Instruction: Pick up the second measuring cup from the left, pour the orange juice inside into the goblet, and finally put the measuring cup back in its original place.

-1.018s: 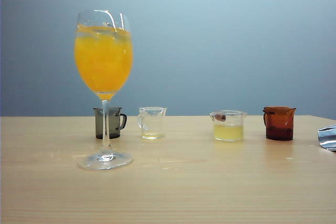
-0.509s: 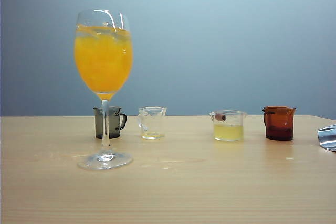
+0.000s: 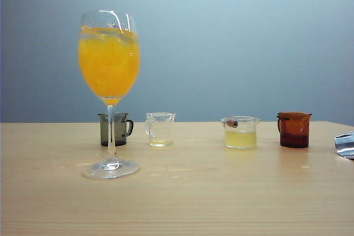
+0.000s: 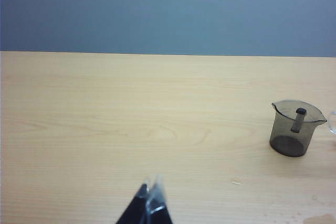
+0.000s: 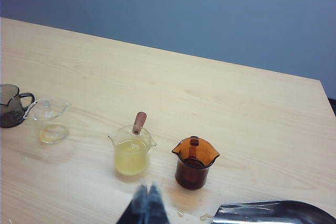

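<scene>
Wooden table [image 3: 232, 203]: second measuring cup [image 5: 48, 121] well apart from shut right gripper [image 5: 148, 198].

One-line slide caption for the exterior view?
Goblet full of orange juice stands before four small cups; the second measuring cup sits nearly empty in the row on the table.

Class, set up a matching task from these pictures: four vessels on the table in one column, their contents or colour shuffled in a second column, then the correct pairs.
Column 1:
1. goblet
2. second measuring cup
3. cup with the wooden handle
4. rightmost cup

Column 2:
A. pale yellow liquid
B. dark reddish-brown
C. nearly empty, clear
D. full of orange juice

Pairs: 1-D, 2-C, 3-A, 4-B
</scene>
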Action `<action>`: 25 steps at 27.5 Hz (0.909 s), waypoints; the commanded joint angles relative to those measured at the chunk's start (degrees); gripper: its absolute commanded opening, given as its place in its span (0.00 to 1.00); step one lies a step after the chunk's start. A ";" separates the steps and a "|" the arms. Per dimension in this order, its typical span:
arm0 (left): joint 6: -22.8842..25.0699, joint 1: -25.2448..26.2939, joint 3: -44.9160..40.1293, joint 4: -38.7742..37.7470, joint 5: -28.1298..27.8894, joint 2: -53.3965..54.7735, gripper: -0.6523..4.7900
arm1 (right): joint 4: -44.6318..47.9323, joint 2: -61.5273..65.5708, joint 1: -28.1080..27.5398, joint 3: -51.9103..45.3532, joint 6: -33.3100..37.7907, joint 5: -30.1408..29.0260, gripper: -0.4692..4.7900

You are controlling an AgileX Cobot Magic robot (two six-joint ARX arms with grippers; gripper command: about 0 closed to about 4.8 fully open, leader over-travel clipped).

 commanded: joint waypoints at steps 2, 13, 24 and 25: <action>0.11 0.07 0.17 0.68 0.02 0.00 0.12 | 0.55 -0.02 -0.02 0.15 -0.09 0.28 0.08; 0.11 0.07 0.17 0.68 0.02 0.00 0.12 | 2.25 -1.62 -1.07 -1.81 -0.20 1.84 0.08; 0.11 0.07 0.17 0.68 0.02 0.00 0.12 | 13.29 -21.81 -16.63 -22.73 -0.20 -11.06 0.08; 0.11 0.07 0.17 0.68 0.02 0.00 0.12 | 13.22 -23.58 -18.08 -24.11 -0.20 -12.52 0.08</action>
